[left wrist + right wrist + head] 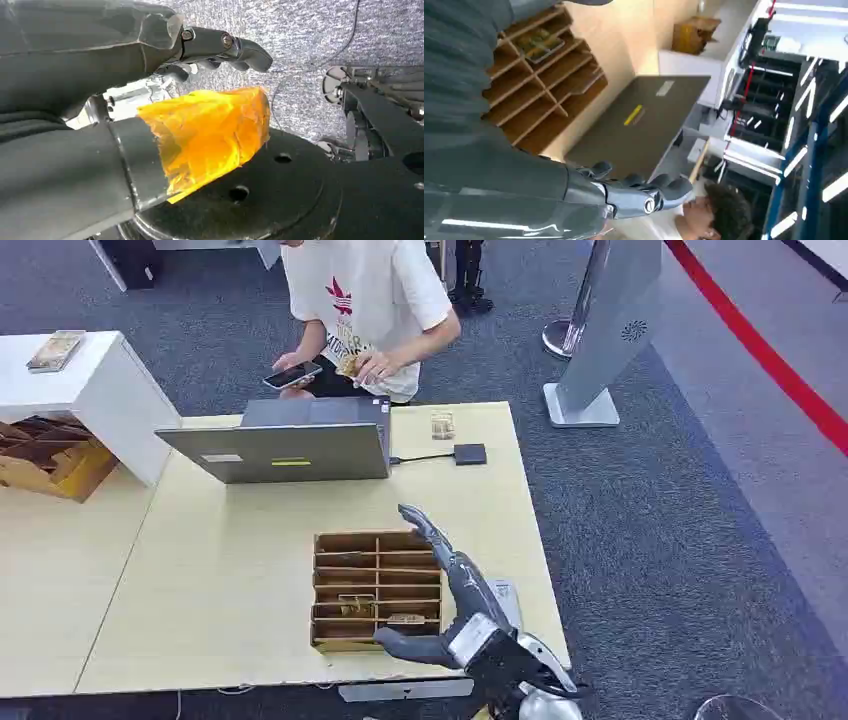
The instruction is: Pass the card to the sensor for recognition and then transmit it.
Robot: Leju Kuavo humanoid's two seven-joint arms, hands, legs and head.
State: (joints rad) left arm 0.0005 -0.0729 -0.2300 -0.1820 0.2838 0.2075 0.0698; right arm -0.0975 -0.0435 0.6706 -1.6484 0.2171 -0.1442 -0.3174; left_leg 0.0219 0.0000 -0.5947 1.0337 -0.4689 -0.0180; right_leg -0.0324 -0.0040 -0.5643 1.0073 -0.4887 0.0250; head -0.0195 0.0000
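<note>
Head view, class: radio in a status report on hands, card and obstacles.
Right hand open above wooden organizer. Left hand hanging, empty. Cards in organizer slots, untouched. Laptop beside small black sensor.

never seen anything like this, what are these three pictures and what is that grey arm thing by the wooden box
These come from cameras on a humanoid robot. The wide picture is its head camera, looking down at a pale table. The grey arm is its right arm, and the right hand hovers with fingers spread over the right edge of a wooden slotted organizer, holding nothing. Some slots hold small cards. Behind it stands an open laptop, wired to a small black device, probably the sensor. A person stands across the table with a phone.

The other two pictures come from wrist cameras and are turned. One looks past the right hand at the organizer and laptop. The other shows the left hand hanging empty over carpet, its thumb wrapped in orange tape.
</note>
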